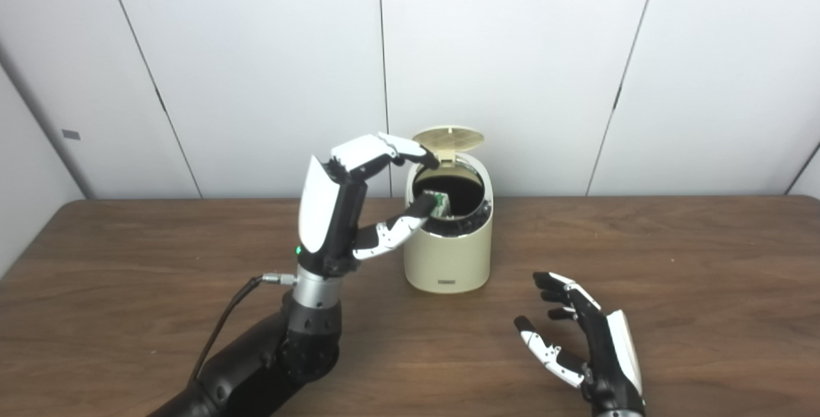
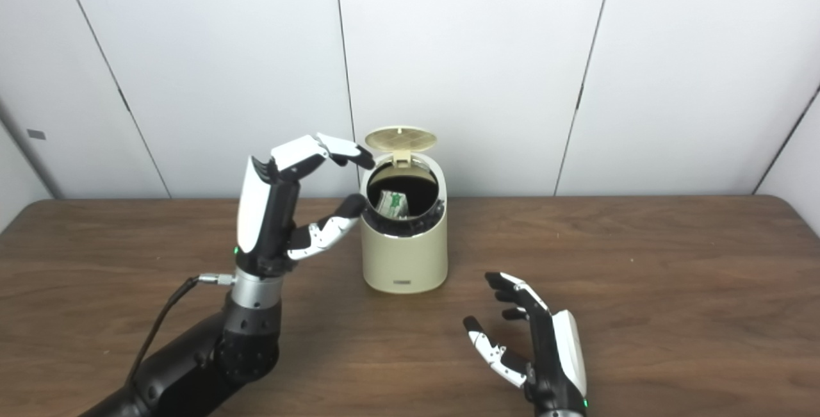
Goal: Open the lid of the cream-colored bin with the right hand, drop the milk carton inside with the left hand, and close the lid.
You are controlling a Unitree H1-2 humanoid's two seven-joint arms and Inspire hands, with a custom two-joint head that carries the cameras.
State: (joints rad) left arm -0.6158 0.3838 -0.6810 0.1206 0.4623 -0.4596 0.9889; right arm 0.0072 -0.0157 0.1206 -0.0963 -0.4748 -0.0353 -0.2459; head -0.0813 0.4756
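The cream-colored bin (image 1: 448,257) stands at the table's middle, its round lid (image 1: 450,139) tipped up and open at the back. The milk carton (image 2: 392,204), white with green print, lies tilted inside the bin's dark opening. My left hand (image 1: 359,202) is raised at the bin's left rim, fingers and thumb spread apart above and beside the opening, holding nothing. My right hand (image 1: 580,340) hovers low over the table, in front and to the right of the bin, fingers apart and empty.
The brown wooden table (image 1: 672,263) stretches to both sides of the bin. White wall panels (image 1: 512,52) stand close behind the bin. A black cable (image 1: 224,324) runs from my left wrist.
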